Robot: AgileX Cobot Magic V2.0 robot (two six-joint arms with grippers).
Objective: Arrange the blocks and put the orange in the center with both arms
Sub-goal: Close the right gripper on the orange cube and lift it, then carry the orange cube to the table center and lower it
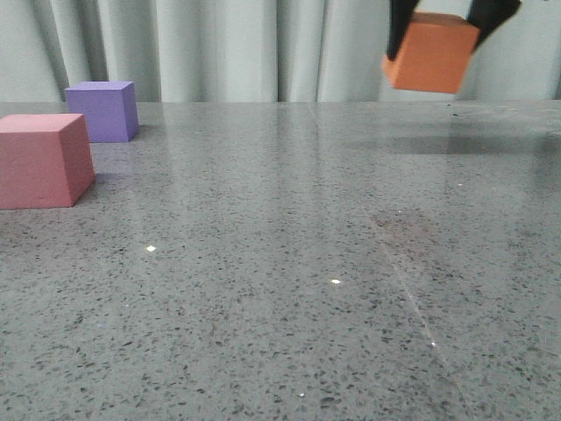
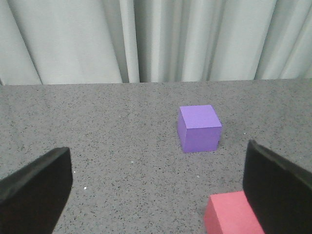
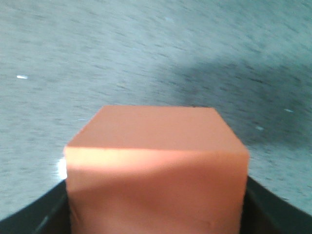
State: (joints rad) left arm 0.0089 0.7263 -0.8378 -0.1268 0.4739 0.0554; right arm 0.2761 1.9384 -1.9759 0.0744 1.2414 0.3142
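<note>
The orange block (image 1: 431, 54) hangs tilted in the air at the upper right of the front view, with my right gripper (image 1: 443, 35) shut on it; it fills the right wrist view (image 3: 156, 165) between the dark fingers (image 3: 44, 219). The pink-red block (image 1: 42, 160) rests at the table's left edge, the purple block (image 1: 104, 110) just behind it. My left gripper (image 2: 158, 195) is open above the table, out of the front view. In its wrist view the purple block (image 2: 199, 128) lies ahead and the pink-red block (image 2: 231, 213) sits by one finger (image 2: 278, 187).
A grey speckled tabletop (image 1: 289, 263) stretches across the front view to a pale pleated curtain (image 1: 237, 44) at the back. The held block casts a shadow on the table (image 3: 234, 97) below it.
</note>
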